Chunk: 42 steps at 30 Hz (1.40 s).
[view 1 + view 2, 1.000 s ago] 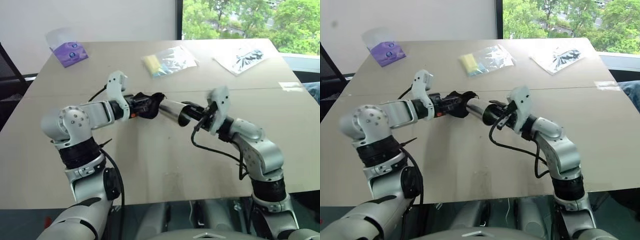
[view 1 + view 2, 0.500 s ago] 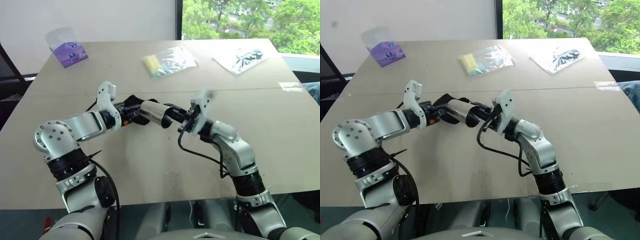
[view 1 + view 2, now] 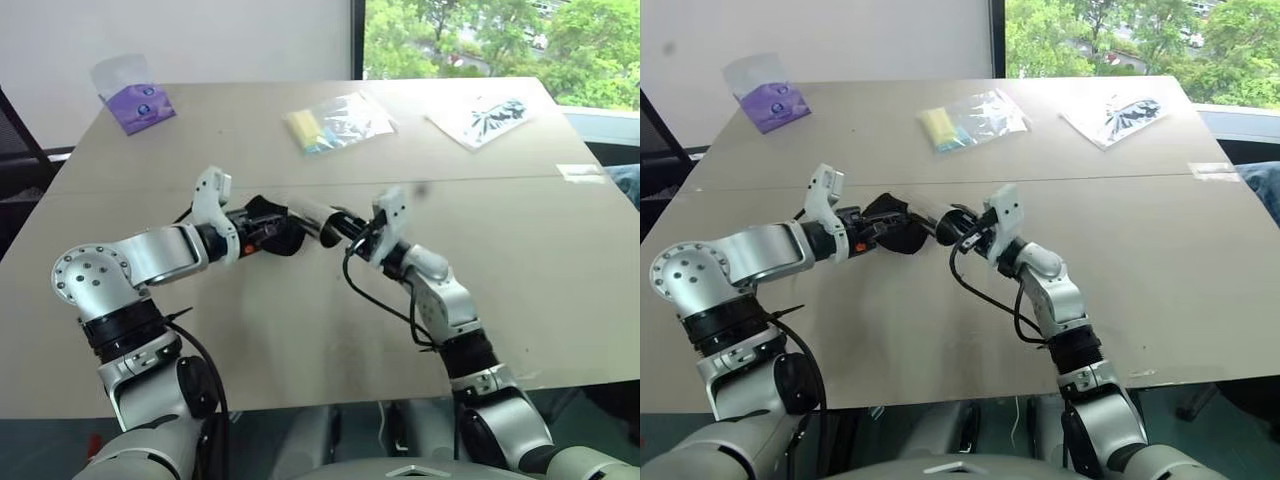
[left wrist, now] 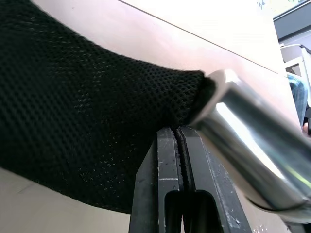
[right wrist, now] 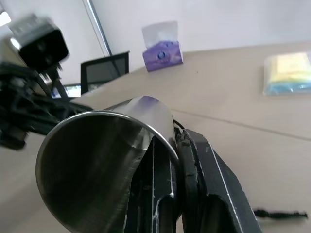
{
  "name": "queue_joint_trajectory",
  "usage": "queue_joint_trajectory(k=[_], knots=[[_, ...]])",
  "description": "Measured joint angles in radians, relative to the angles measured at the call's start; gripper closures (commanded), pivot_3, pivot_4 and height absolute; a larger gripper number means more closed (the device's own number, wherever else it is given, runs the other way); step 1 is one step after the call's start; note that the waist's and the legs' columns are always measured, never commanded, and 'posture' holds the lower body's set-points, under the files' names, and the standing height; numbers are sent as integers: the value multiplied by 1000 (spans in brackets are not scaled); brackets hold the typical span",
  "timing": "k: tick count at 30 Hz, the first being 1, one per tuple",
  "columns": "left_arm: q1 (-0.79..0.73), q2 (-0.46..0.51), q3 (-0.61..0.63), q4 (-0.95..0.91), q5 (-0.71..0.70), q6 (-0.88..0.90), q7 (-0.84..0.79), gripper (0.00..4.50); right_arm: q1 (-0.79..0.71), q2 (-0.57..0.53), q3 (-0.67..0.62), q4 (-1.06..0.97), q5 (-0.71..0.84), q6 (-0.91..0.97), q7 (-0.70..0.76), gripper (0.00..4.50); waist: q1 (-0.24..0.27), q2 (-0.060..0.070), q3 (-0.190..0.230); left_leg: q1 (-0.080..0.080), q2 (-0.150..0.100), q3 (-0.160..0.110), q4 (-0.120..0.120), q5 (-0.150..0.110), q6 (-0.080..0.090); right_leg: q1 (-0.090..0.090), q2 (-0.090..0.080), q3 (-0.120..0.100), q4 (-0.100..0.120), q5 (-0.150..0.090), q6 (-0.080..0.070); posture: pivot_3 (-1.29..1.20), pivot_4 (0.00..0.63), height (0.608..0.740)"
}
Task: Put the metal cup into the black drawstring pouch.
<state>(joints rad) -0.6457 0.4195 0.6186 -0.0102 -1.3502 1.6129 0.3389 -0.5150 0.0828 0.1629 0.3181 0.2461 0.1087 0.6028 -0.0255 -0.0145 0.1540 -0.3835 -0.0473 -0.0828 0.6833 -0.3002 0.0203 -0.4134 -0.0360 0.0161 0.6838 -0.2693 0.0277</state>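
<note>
Cup (image 3: pixel 312 217) and pouch (image 3: pixel 268 226) meet above the table (image 3: pixel 300 320) near the frame's middle; we see the cup's closed end entering the pouch's mouth. Our left gripper (image 4: pixel 180 138) is clamped on the pouch's edge, while our right gripper (image 5: pixel 176 141) pinches the cup's rim.

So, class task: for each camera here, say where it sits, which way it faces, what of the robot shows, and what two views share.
Left eye and right eye: on the head, facing forward and down over the table; both arms show, the left gripper holding the black drawstring pouch and the right gripper holding the metal cup.
Left wrist: on the left wrist, looking along its shut fingers at pouch and cup.
Right wrist: on the right wrist, looking along its fingers at the cup's open end.
Shared: both wrist views show the cup.
</note>
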Motion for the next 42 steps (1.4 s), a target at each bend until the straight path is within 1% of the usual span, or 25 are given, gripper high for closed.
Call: queue_joint_trajectory(k=[5, 8, 10, 14, 19, 23, 26, 27, 28, 31, 34, 38, 40, 41, 42], knots=[[17, -11, -19, 0, -45, -9, 57, 4500, 24, 1, 70, 129, -87, -130, 23, 4421, -13, 0, 0, 0, 0, 0, 0, 0, 0, 0, 0, 0, 0, 0, 0, 0, 150, 740], [27, -15, -40, 1, -77, -27, 88, 4500, 24, -3, 99, 151, -140, -207, 22, 4421, -16, 0, 0, 1, 0, 0, 0, 0, 0, 0, 0, 0, 0, 0, 0, 0, 150, 740], [30, -12, -45, 1, -102, -43, 106, 4500, 20, -8, 109, 167, -162, -243, 22, 4421, -16, 0, 0, 1, 0, 0, 0, 0, -1, 0, 0, 0, 1, 0, 0, 0, 150, 740], [55, 16, -94, 0, -168, -84, 138, 4500, -17, -35, 141, 221, -242, -321, -1, 4421, -15, 0, 0, 1, 0, 0, 0, 1, -1, 0, 0, 1, 2, 0, 0, 0, 150, 740], [60, 91, -195, -43, -248, -127, 144, 4500, -78, -39, 152, 303, -319, -364, -88, 4421, -15, 0, 0, 2, 0, 0, 1, 2, -3, 0, 0, 1, 4, 0, 0, 0, 150, 740], [62, 158, -278, -78, -308, -177, 140, 4500, -104, -45, 173, 337, -367, -401, -119, 4421, -15, 0, 0, 2, 0, 0, 1, 2, -3, 0, 0, 1, 5, 0, 0, 0, 150, 740], [61, 201, -331, -106, -326, -198, 121, 4500, -116, -44, 184, 343, -395, -419, -133, 4421, -15, 0, 0, 3, 0, 0, 1, 2, -3, 0, 0, 1, 6, 0, 0, 0, 150, 740], [61, 211, -350, -117, -338, -206, 115, 4500, -116, -34, 172, 347, -387, -411, -136, 4421, -15, 0, 0, 3, 0, 0, 1, 2, -3, 0, 0, 1, 6, 0, 0, 0, 150, 740], [61, 227, -380, -135, -354, -223, 102, 4500, -114, 0, 137, 352, -342, -371, -138, 4421, -16, 0, 0, 2, 0, 0, 1, 2, -3, 0, 0, 1, 6, 0, 0, 0, 150, 740], [61, 242, -421, -164, -373, -259, 83, 4500, -112, 47, 86, 351, -268, -303, -138, 4421, -16, 0, 0, 2, 0, 0, 0, 2, -4, 0, 0, 1, 6, 0, -1, 0, 150, 740], [60, 258, -453, -174, -393, -310, 83, 4500, -113, 50, 36, 344, -196, -245, -128, 4421, -12, 0, 0, 2, 0, 0, 0, 2, -3, 0, 0, 1, 5, 0, -1, 0, 150, 740], [38, 263, -514, -175, -431, -385, 93, 4500, -119, 52, -63, 309, -25, -112, -127, 4421, -10, 0, 0, 1, 0, 0, 0, 2, -3, 0, 0, 1, 5, 0, -1, 0, 150, 740], [34, 270, -530, -175, -442, -410, 95, 4500, -123, 53, -102, 301, 46, -65, -135, 4421, -15, 1, 0, 1, 0, 0, -1, 2, -3, 0, 0, 1, 5, 0, -1, 0, 150, 740], [33, 272, -534, -175, -443, -414, 95, 4500, -124, 53, -109, 299, 58, -57, -138, 4421, -15, 1, 0, 1, 0, 0, -1, 2, -3, 0, 0, 1, 5, 0, -1, 0, 150, 740], [31, 277, -549, -181, -467, -434, 92, 4500, -144, 53, -161, 287, 148, 13, -166, 4421, -16, 1, 1, 1, 0, 0, -1, 2, -3, -1, 0, 1, 5, 0, -1, 0, 150, 740]])
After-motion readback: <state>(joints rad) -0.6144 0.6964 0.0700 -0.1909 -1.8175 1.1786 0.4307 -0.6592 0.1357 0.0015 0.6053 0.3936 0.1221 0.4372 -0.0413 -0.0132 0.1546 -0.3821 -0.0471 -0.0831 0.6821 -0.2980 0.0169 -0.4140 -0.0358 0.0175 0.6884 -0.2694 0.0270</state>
